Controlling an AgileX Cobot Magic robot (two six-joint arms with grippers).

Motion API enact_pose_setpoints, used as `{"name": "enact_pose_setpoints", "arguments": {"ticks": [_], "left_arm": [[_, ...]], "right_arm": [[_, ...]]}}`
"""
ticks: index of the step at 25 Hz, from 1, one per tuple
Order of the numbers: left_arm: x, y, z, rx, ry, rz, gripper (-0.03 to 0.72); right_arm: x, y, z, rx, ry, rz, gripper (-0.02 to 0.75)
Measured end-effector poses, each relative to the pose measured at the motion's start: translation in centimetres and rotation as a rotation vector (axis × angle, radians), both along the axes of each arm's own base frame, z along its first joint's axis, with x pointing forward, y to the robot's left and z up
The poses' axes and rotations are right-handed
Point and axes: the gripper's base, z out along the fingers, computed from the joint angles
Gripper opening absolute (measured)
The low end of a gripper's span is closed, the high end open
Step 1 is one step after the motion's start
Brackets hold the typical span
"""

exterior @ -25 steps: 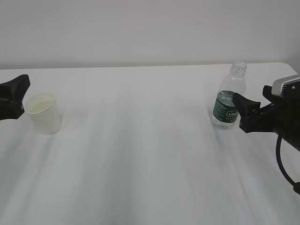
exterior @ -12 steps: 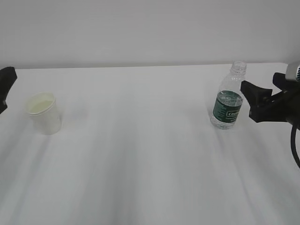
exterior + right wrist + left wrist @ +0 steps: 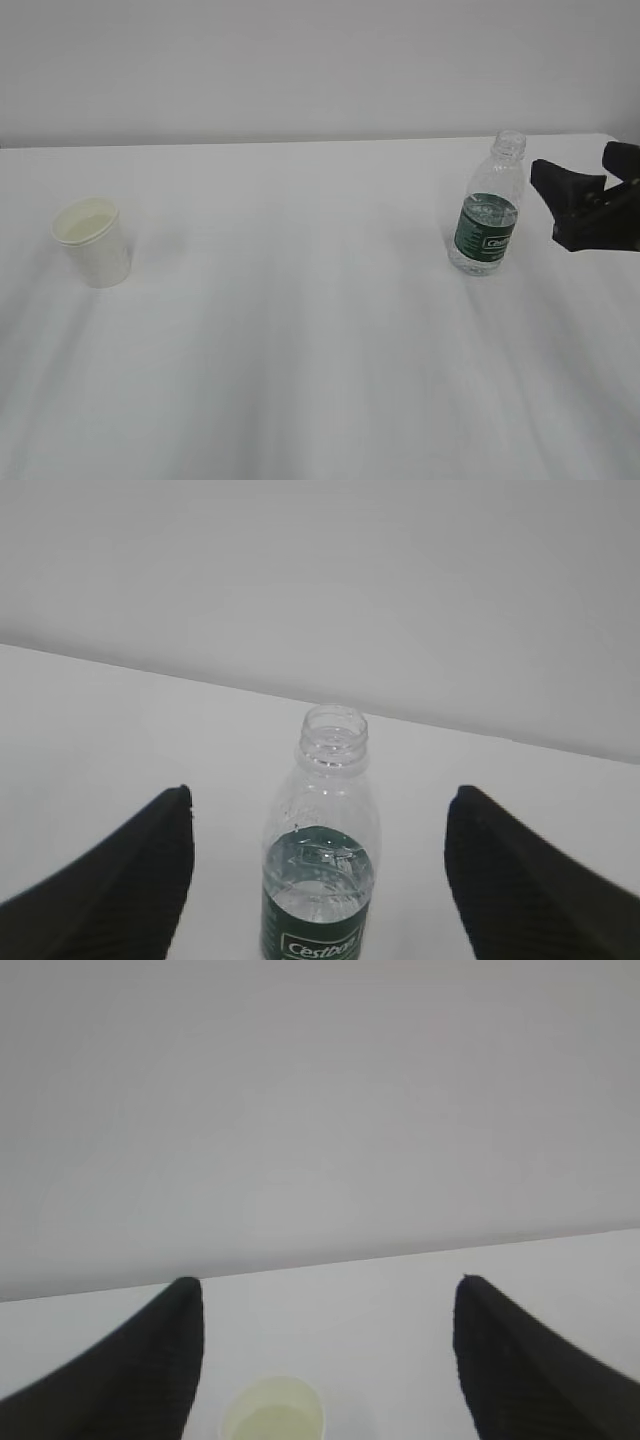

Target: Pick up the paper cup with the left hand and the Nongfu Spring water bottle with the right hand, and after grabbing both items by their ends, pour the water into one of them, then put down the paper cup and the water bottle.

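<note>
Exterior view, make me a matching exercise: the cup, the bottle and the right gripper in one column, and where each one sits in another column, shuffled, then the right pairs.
Column one:
1. paper cup
2. water bottle
3. right gripper

Column two:
A. at the right edge of the view, jaws open, apart from the other things
B. upright on the left of the table, nothing touching it
C. upright on the right of the table, capless, partly filled

Pairs: 1-B, 2-C, 3-A
</note>
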Motion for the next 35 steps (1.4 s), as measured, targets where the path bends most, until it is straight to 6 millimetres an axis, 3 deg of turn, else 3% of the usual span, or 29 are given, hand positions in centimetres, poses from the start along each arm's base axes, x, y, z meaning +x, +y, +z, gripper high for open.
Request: {"name": "enact_pose_setpoints", "arguments": {"ticks": [23, 31, 35], "left_arm": [[-3.1, 1.5, 6.4, 0.053, 0.031, -0.048, 0.571], [-5.4, 2.4, 9.6, 0.126, -0.018, -0.026, 0.54], [-6.7, 2.8, 10.2, 0.159, -0.001, -0.014, 0.534]], "right_arm": [[-4.1, -0.6, 4.8, -0.019, -0.04, -0.006, 0.594], [-5.7, -0.9, 6.1, -0.021, -0.057, -0.018, 0.594], [-6.5, -1.1, 6.5, -0.025, -0.055, -0.027, 0.594]]}}
